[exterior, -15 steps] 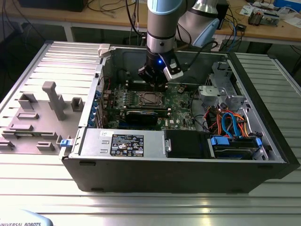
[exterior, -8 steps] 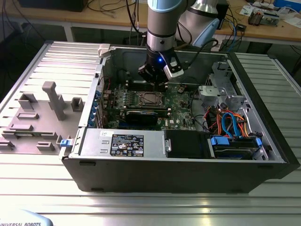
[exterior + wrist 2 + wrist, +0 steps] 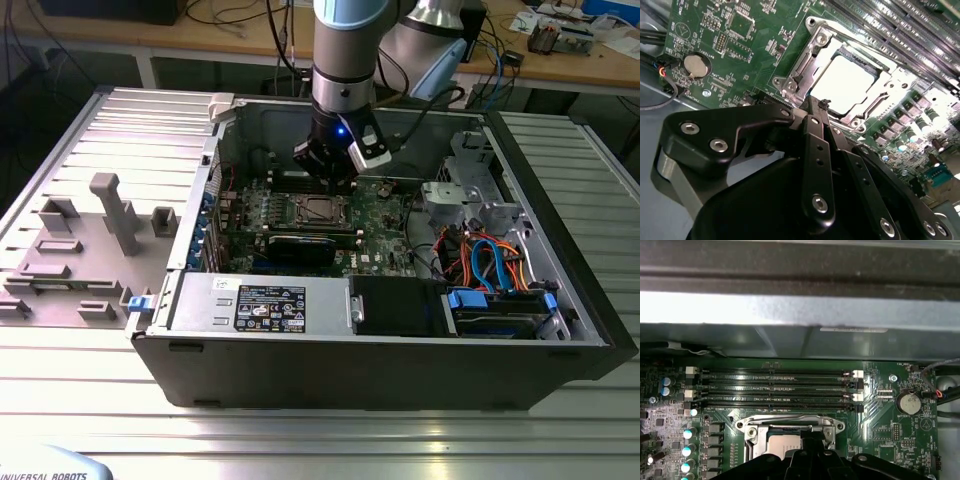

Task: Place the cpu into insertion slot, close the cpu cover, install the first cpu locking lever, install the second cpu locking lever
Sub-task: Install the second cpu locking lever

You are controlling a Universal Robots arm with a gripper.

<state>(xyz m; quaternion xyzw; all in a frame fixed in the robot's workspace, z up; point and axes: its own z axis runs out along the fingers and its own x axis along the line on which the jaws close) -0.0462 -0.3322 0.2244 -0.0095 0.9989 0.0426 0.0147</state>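
In the second wrist view the gripper [image 3: 818, 106], fingers pressed together, hangs just over the cpu [image 3: 845, 85] lying in the insertion slot [image 3: 796, 70], while the exterior view shows the whole computer case [image 3: 400, 370].

An open computer case [image 3: 380, 375] is lying on a ribbed metal table [image 3: 300, 430], with a green motherboard [image 3: 385, 215] sitting on its floor. At the case's six o'clock edge in the exterior view, a grey power supply [image 3: 260, 303] is resting, and a black drive bay [image 3: 400, 305] is sitting just beside it at three o'clock. Blue and orange cables [image 3: 490, 262] are curling toward four o'clock. Four long memory slots [image 3: 775, 385] are running parallel in the first wrist view, and a round coin battery [image 3: 907, 402] is sitting at their three o'clock. Grey blocks [image 3: 120, 215], possibly fixtures, are standing at nine o'clock outside the case.
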